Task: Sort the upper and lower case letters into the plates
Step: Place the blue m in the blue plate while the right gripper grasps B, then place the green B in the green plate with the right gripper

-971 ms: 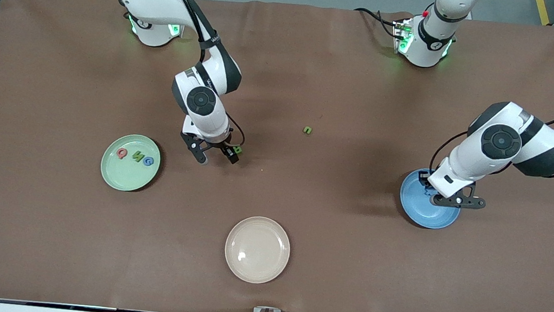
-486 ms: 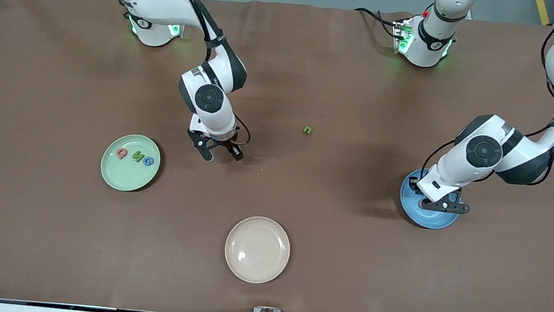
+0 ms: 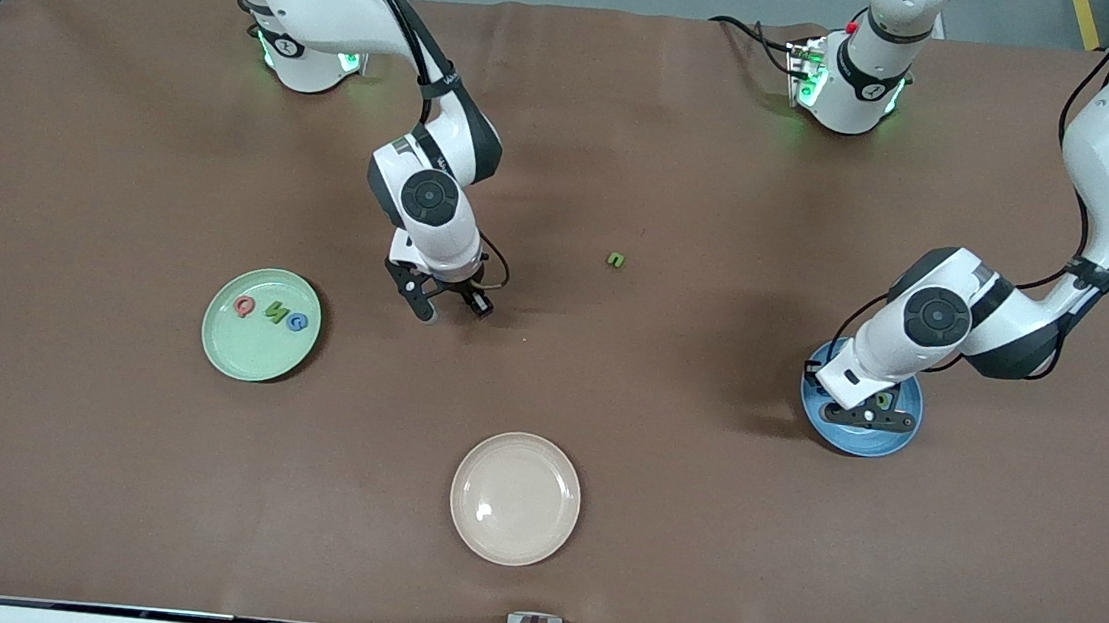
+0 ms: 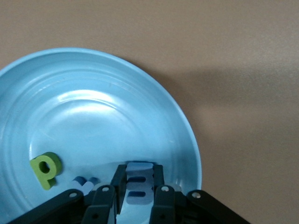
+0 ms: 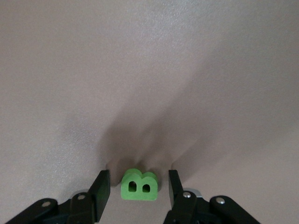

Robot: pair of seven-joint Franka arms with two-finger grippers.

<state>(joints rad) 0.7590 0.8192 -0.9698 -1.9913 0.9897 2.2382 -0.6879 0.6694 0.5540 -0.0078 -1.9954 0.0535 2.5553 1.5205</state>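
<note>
Right gripper point(image 5: 135, 184): low at frame centre, fingers spread either side of green foam letter B point(image 5: 139, 185) (gaps visible). Left gripper point(image 4: 134, 186): over medium blue round plate point(image 3: 890, 436), middle right, pinching pale blue letter point(image 4: 138, 186). Mint green round plate point(image 3: 240, 349): middle left.

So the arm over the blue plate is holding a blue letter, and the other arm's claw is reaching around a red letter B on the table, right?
Nearly. The letter B between the right gripper's fingers is green, not red, as the right wrist view shows. The rest holds: the left gripper is over the blue plate, shut on a blue letter.
</note>
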